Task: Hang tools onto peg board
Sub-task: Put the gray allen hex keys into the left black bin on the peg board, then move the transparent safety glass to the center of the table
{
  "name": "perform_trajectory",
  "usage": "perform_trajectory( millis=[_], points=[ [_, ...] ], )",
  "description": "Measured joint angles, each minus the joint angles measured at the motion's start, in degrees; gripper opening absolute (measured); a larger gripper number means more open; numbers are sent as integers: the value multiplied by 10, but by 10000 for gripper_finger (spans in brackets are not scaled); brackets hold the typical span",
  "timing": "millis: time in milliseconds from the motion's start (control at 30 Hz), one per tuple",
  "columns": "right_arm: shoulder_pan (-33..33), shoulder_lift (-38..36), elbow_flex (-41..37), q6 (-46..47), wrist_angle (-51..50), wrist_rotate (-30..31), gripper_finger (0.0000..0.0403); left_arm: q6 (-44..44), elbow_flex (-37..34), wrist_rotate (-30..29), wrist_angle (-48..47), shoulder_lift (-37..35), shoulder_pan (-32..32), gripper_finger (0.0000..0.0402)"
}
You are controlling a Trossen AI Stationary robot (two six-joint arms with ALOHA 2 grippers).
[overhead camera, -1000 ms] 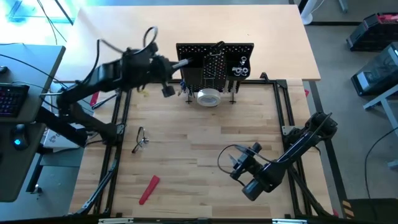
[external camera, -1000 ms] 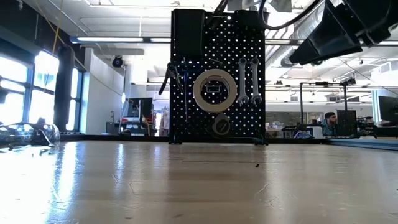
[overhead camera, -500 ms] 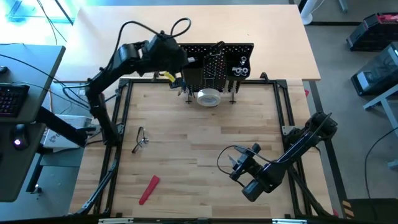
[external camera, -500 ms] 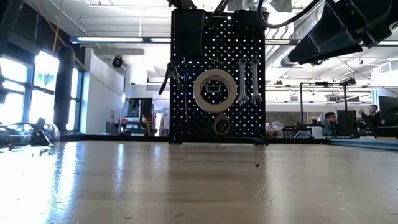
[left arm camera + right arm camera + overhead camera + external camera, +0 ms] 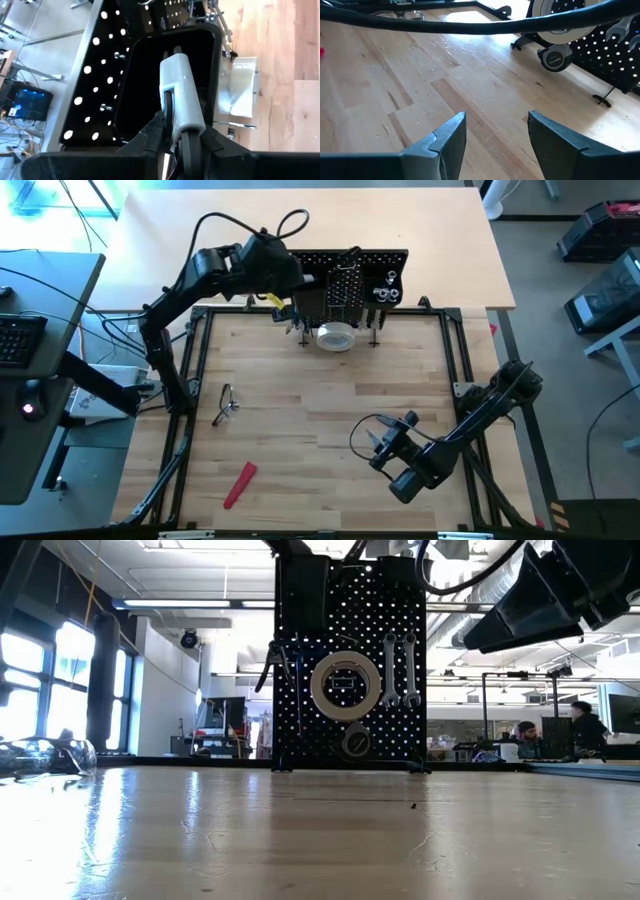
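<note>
The left end effector is hovering over the open top of a black bin on the peg board, its fingers clamping a pale grey, block-shaped tool whose long axis is running straight out from the fingers into the bin's mouth. The right end effector is waiting low over the near right part of the table, its two fingers standing well apart with nothing between them.

The peg board is standing upright at the table's far edge, its perforated face turned toward the near side. Hanging on it, counted in the low view: two silver wrenches, side by side with long axes vertical; one white tape roll, its opening facing out; one small round tape measure just under the roll; and one pair of pliers at the board's left side, handles hanging down.

Lying on the table, well apart from the board, are one red-handled tool, slanting near the front left corner, and one pair of clear safety glasses at the left side.

No writing is legible on any of these.
</note>
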Motion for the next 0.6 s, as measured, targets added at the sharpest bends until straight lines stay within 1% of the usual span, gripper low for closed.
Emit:
perform_trajectory(
  millis=[100,200,467,600],
  points=[
    [0,0,-5,0,9,0,204,5,0,3,2,0,0,53],
    [0,0,-5,0,11,0,204,9,0,3,9,0,0,70],
    [0,0,-5,0,11,0,204,9,0,-14,10,0,0,148],
    [0,0,-5,0,13,0,204,9,6,-31,13,-3,-2,176]
  ],
)
